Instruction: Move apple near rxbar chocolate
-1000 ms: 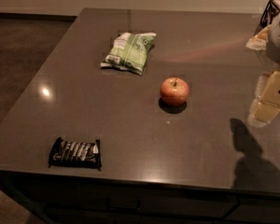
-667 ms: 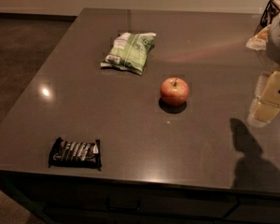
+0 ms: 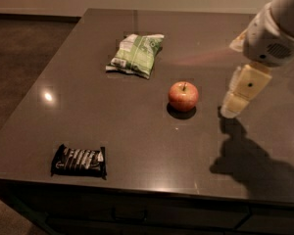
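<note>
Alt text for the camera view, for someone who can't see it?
A small round red-orange apple sits mid-table on the dark glossy tabletop, the cream gripper hanging apart at its picture-right. A black-wrapped rxbar chocolate lies near the front-left edge; a green-and-white crinkly snack bag lies at the back.

No text can be read: the white print on the flat black glossy snack bar wrapper and on the crinkly green-and-white snack bag is illegible, as is anything on the cream gripper above the dark desk's right side.
</note>
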{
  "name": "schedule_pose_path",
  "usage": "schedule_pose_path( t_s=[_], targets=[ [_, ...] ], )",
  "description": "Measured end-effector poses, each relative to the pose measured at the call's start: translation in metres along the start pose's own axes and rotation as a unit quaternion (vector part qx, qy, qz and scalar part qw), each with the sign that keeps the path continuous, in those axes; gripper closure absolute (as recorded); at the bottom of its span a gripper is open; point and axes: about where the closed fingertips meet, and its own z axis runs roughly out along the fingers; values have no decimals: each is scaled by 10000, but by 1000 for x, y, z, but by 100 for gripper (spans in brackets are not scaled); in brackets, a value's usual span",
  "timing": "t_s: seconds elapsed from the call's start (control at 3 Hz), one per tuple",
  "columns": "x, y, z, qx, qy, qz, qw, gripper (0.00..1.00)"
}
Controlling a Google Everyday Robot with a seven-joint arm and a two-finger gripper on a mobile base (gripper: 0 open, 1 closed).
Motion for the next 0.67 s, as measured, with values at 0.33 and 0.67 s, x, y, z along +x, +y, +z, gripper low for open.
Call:
schedule_pose_path(
  t_s=[0.33,0.67],
  targets=[
    [-27,-14,36,-53,-316,88,9994,0],
    [-46,-24,67,-97,-495,122,9987,0]
  ],
)
